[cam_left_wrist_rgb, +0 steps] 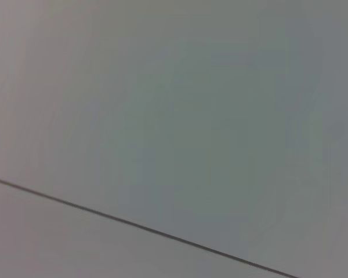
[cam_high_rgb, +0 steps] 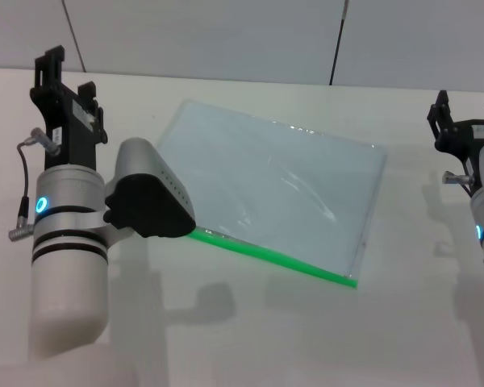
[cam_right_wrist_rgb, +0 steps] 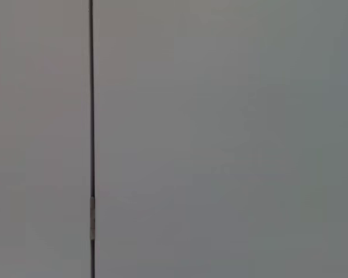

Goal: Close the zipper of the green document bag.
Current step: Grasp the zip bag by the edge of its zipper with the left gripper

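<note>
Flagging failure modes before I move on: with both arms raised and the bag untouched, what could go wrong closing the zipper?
1. The left arm's wrist camera housing hides the near-left end of the zipper; the slider tab is not visible, so a grasp could miss it.
2. The green document bag lies loose and skewed on the table; pulling without pinning it may drag it.
3. The left gripper and right gripper are off the bag, and the wrist views show only wall.

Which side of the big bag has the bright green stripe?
The long edge nearest the robot: the green document bag has its zipper there, a bright green strip. The other three edges are pale and clear. One end hides behind the left arm's wrist.
</note>
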